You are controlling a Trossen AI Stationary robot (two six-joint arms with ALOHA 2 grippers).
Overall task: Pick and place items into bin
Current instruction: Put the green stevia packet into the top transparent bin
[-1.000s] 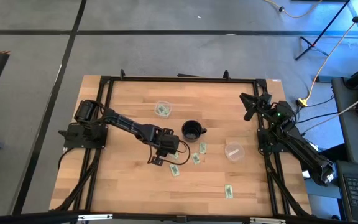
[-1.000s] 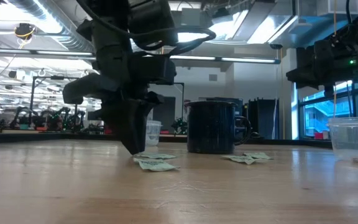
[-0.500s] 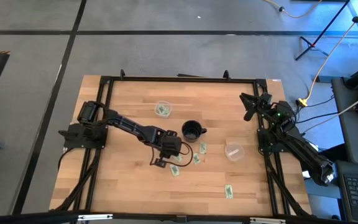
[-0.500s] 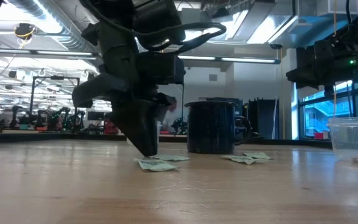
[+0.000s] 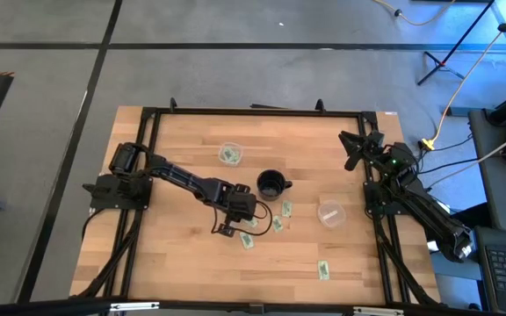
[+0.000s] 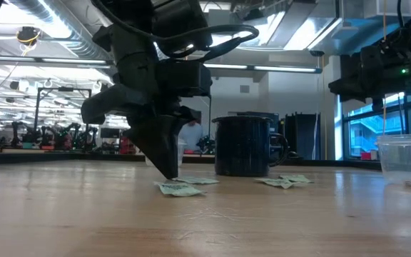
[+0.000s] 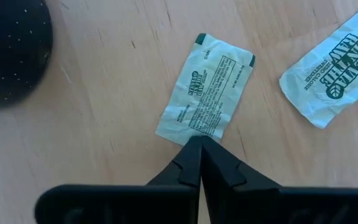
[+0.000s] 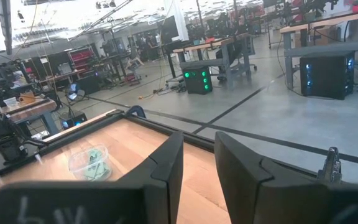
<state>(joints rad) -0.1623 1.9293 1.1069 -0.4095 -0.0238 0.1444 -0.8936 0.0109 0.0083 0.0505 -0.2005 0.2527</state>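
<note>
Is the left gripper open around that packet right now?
No. In the left wrist view the left gripper has its fingers pressed together, tips at the near edge of the packet lying flat on the table.

Your rig: two matte black jointed arms on black bases bolted to a black tube frame. The left arm (image 5: 178, 175) shows a cylindrical shoulder motor housing and a blocky wrist, with a thin black cable looping off it. Its left gripper (image 7: 199, 144) has two dark, wedge-shaped fingers (image 7: 185, 167) tapering to narrow tips from a flat black crossbar. The right arm (image 5: 411, 197) carries a small green indicator light near its upper joint and black cabling along the link. Its right gripper (image 8: 197, 149) has two broad, angular black fingers (image 8: 166, 165) with stepped inner faces.
</note>
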